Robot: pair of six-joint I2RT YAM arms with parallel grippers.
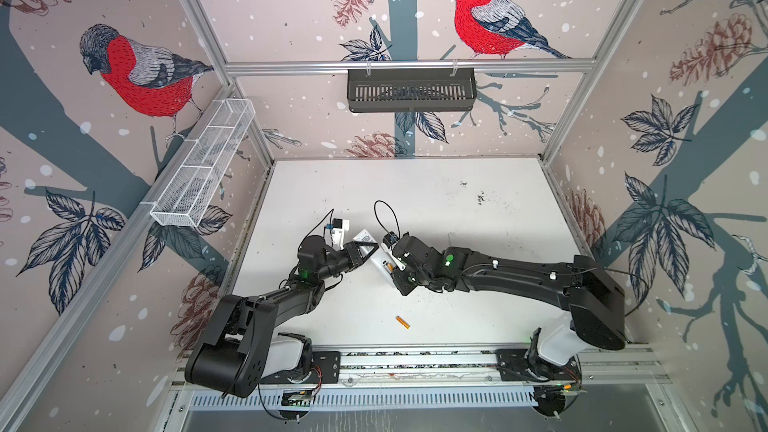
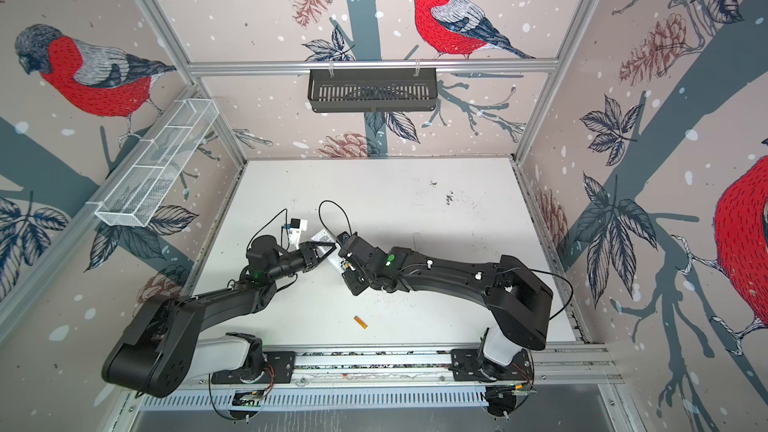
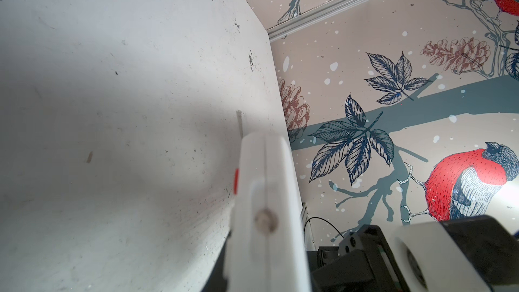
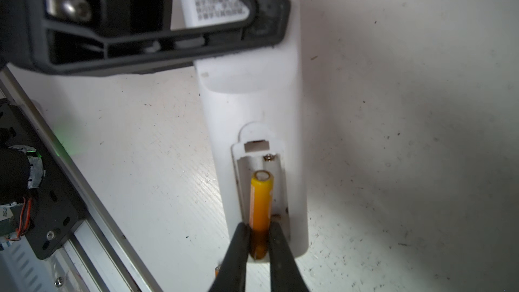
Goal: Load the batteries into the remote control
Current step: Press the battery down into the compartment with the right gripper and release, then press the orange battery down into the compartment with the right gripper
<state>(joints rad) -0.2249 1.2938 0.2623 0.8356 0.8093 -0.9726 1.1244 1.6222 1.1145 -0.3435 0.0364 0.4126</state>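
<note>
Left gripper [image 1: 371,249] is clamped across the label end of the white remote control [image 4: 252,94], plain back facing up, about mid-table [image 1: 415,201]. The battery compartment [image 4: 276,181] stands open. Right gripper [image 4: 259,234] is pinched on the near end of an orange battery [image 4: 261,203] lying lengthwise in that compartment; cannot tell whether it is fully seated. A metal contact shows just past its far end. The second battery [image 1: 402,322] lies loose on the table nearer the arm bases, well apart from the remote.
</note>
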